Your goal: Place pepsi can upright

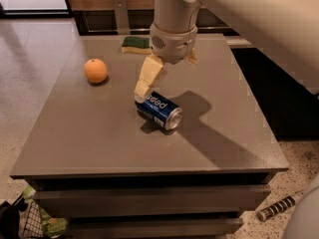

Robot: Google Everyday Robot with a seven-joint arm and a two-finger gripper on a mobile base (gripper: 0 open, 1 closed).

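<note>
Pepsi can (159,110) sideways beneath end effector (166,76)

So the pepsi can (159,110) lies on its side roughly mid-desk (99,133), and I'll place everything else off that. The orange (95,70) sits on the desk to the can's left and a bit behind it, well apart. The sponge (135,44) is way behind the can, at the desk's far edge. The pincer (166,77) hangs just above and behind the can, with its lowest tip right by the can's far end. Down on the floor, front-right of the can, lies some handle thing (277,207).
</note>
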